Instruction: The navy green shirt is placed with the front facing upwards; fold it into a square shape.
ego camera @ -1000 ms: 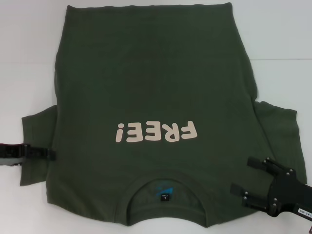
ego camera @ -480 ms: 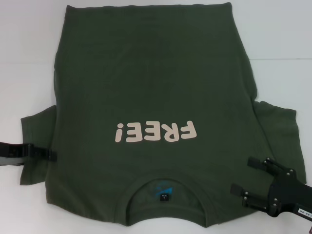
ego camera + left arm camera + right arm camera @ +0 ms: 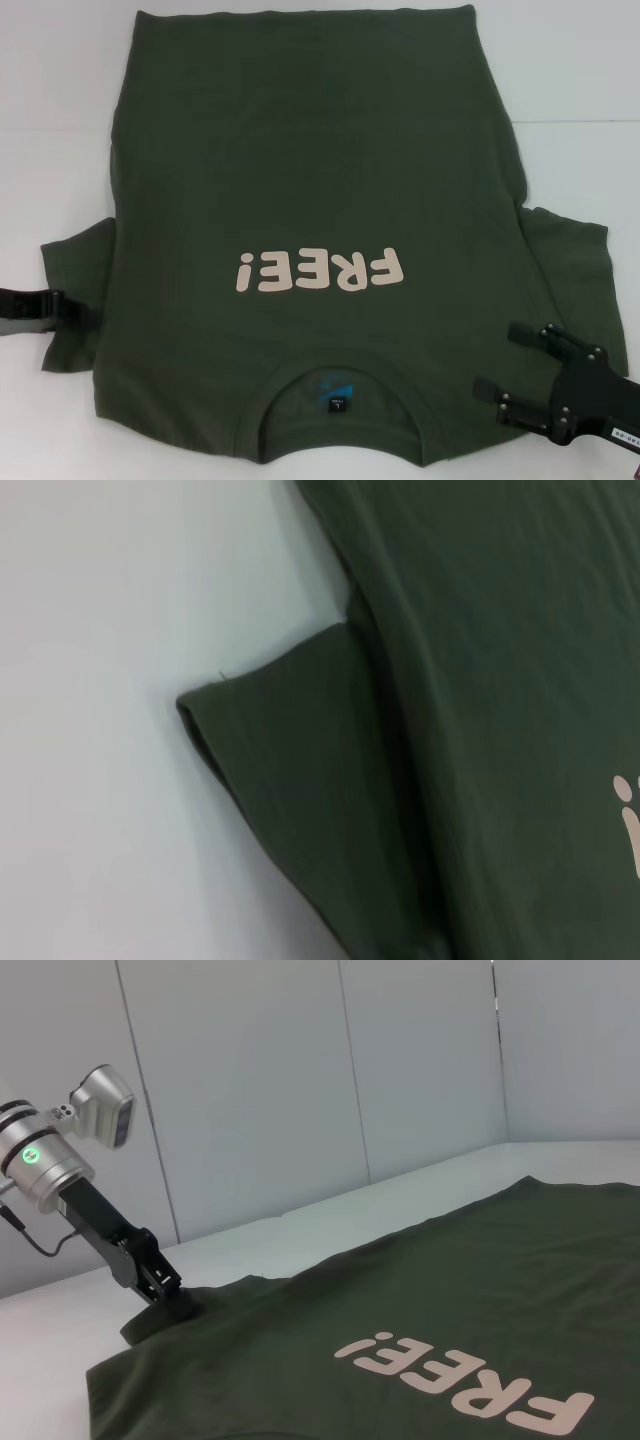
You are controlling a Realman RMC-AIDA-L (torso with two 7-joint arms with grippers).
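The navy green shirt [image 3: 310, 170] lies front up on the white table, its pink "FREE!" lettering [image 3: 320, 270] and collar [image 3: 338, 390] nearest me. My left gripper [image 3: 85, 316] is at the outer edge of the shirt's left sleeve [image 3: 80, 270]. In the right wrist view the left gripper [image 3: 168, 1296] is closing on that sleeve's hem, where the cloth is bunched. The left wrist view shows only the sleeve [image 3: 300, 780] and shirt body. My right gripper [image 3: 497, 357] is open over the shirt's right shoulder, beside the right sleeve [image 3: 575, 270].
The white table [image 3: 570, 110] surrounds the shirt on all sides. Grey wall panels [image 3: 300, 1080] stand behind the table on the left arm's side.
My left gripper has drawn back a little toward the left edge, and the sleeve's lower corner has bunched up. The right gripper has not moved.
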